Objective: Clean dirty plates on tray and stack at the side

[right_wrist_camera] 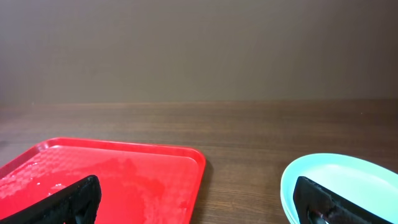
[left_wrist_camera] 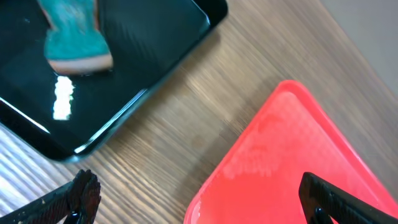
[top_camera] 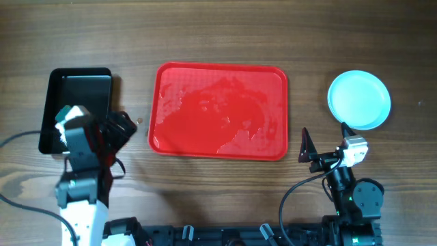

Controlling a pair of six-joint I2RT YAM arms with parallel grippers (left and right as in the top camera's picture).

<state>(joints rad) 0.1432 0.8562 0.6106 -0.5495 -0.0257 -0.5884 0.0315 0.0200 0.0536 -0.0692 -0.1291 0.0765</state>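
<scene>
The red tray (top_camera: pixel 218 109) lies in the middle of the table with wet streaks and no plates on it. To its right, on the wood, sit the pale mint-blue plates (top_camera: pixel 359 100); from above they read as one round disc, so I cannot tell how many are stacked. My right gripper (top_camera: pixel 326 140) hovers open in front of them, its fingers spanning the tray's (right_wrist_camera: pixel 124 180) corner and the plates' (right_wrist_camera: pixel 348 180) near rim. Between the black tray and the red tray (left_wrist_camera: pixel 298 155), my left gripper (top_camera: pixel 117 130) also stands open with nothing in it.
A smaller glossy black tray (top_camera: pixel 75 92) lies at the left with a teal sponge (left_wrist_camera: pixel 74 34) inside it. Bare wooden table (top_camera: pixel 218 34) surrounds the trays. Cables trail along the front edge by both arm bases.
</scene>
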